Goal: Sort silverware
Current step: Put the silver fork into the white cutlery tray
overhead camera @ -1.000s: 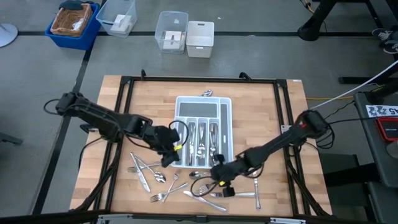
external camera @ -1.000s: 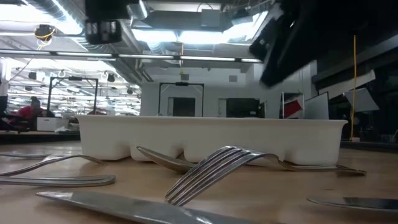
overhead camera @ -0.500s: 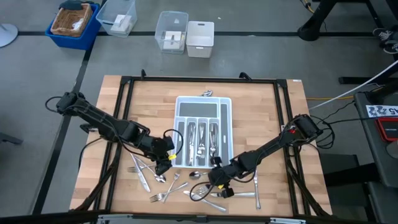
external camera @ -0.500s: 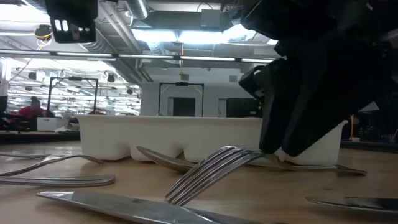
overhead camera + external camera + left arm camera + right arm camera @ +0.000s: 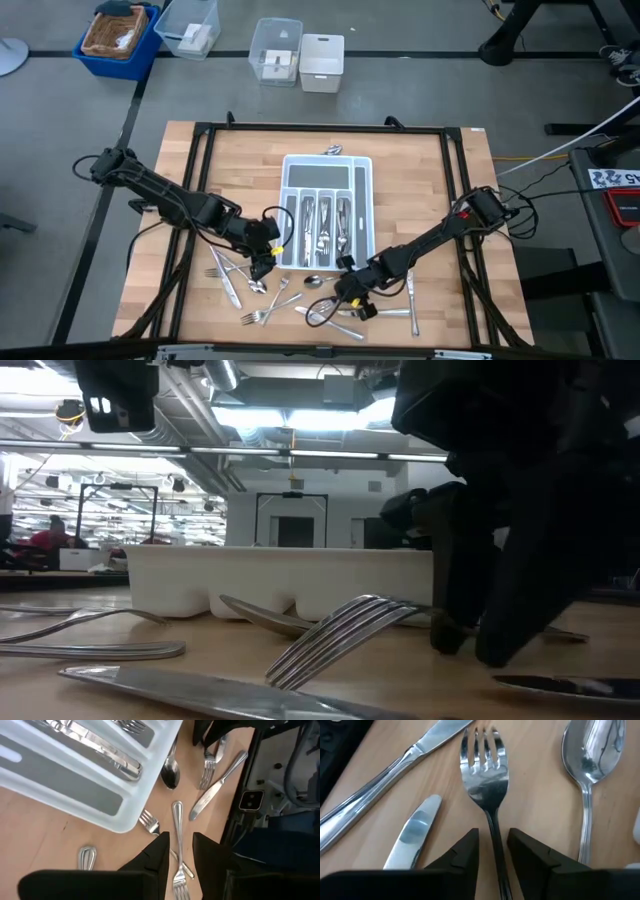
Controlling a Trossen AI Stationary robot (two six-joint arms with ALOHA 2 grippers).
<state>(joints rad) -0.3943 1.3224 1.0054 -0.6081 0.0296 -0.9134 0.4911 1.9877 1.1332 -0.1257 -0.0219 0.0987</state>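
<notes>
The silverware, several forks, spoons and knives, lies loose on the wooden table point(image 5: 420, 190) near its front edge; more lies in the slots of the white tray point(image 5: 326, 212). My right gripper point(image 5: 493, 851) is open and low at the table top. Its fingers stand on either side of the handle of a fork point(image 5: 485, 775), whose tines point away from it; the same fork point(image 5: 340, 632) shows in the low view. My left gripper point(image 5: 177, 852) hangs open above the table near the tray's near left corner, over another fork point(image 5: 177, 827).
Beside the fork lie a knife point(image 5: 395, 770), a second knife's blade point(image 5: 415, 830) and a spoon point(image 5: 592, 755). A little silverware lies past the tray point(image 5: 75, 775). Bins point(image 5: 300, 55) stand beyond the table.
My right gripper has come down to the table top and rolled a little, its fingers now on either side of the fork's handle. My left gripper has shifted slightly toward the table's near left and tipped downward. No piece of silverware has moved.
</notes>
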